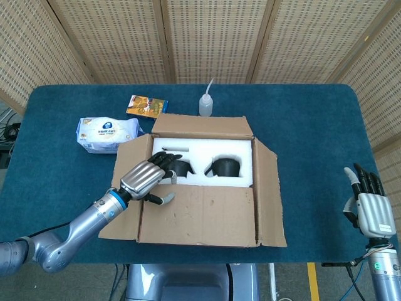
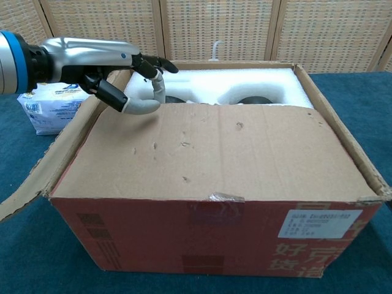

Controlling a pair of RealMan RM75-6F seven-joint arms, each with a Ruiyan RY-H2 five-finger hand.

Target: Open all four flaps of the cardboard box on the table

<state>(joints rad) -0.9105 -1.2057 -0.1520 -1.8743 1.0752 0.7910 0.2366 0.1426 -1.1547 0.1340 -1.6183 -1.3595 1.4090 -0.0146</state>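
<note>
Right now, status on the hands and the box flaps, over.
Left hand at near flap, fingers over its edge, no clear grip. Right hand open, clear of the cardboard box. Near flap lies over the box; other three out.

You see a white wipes pack (image 1: 105, 133) at the left on the blue surface (image 1: 301, 125), an orange packet (image 1: 147, 106) just above it, a squeeze bottle (image 1: 206, 102) at upper centre, and wicker screens (image 1: 207, 37) along the top.
</note>
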